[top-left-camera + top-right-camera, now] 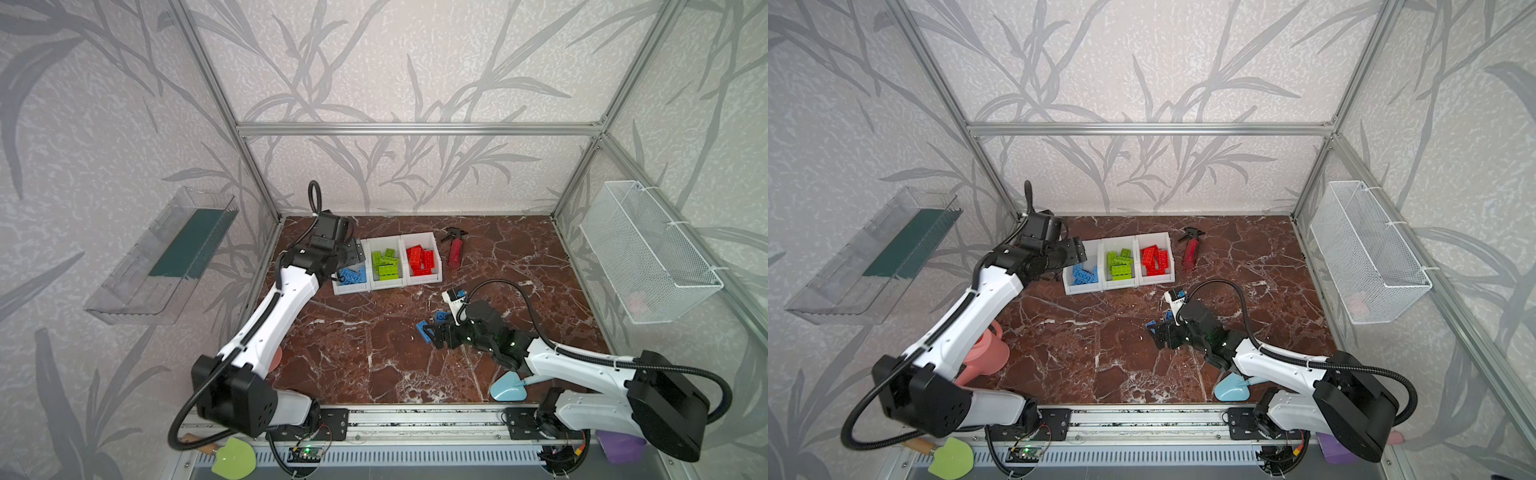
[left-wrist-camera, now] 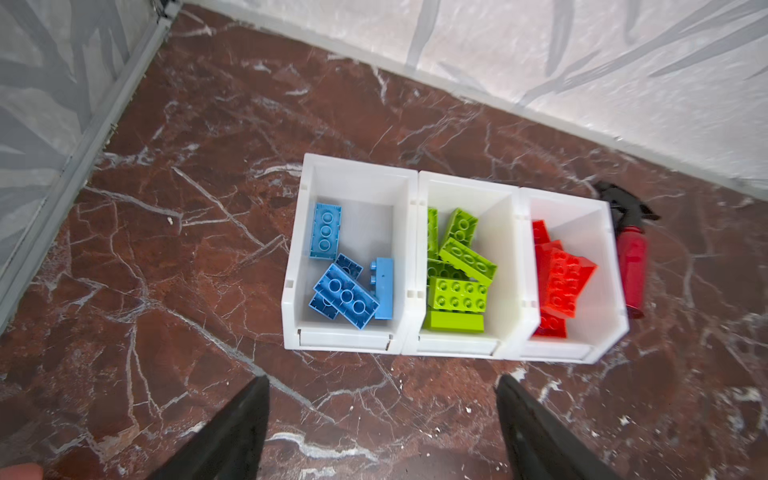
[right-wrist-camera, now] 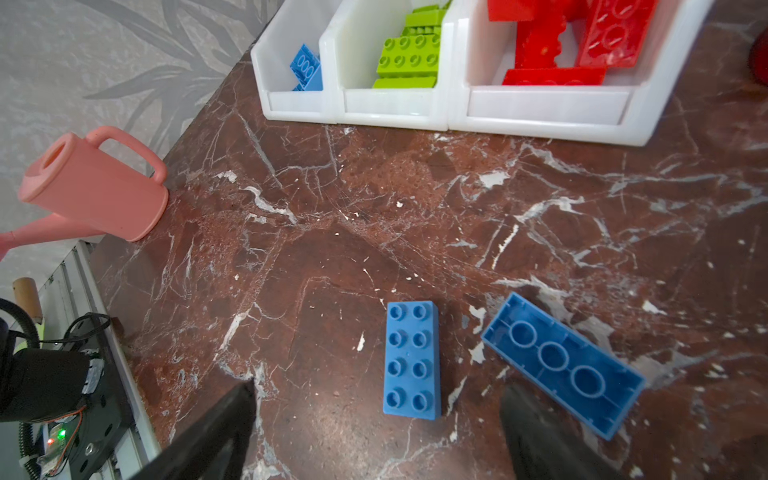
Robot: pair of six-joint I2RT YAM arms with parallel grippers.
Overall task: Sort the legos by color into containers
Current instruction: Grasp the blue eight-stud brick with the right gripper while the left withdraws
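Marble table [image 1: 374, 353]: containers [image 1: 390, 285], blue legos [image 3: 411, 359], spray bottle [image 1: 455, 252]

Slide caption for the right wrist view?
Open right gripper over a studs-up blue lego, an upturned blue lego beside it.

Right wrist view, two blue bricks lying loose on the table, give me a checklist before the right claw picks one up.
1. Right claw open: ok.
2. Studs-up blue brick between its fingers: ok.
3. Clear of the upside-down blue brick: cannot tell, one finger overlaps its edge.
4. Room in the blue bin: ok.
5. Left claw open, empty: ok.
6. Left claw away from the blue bin: not ok, it hangs close by in both top views.
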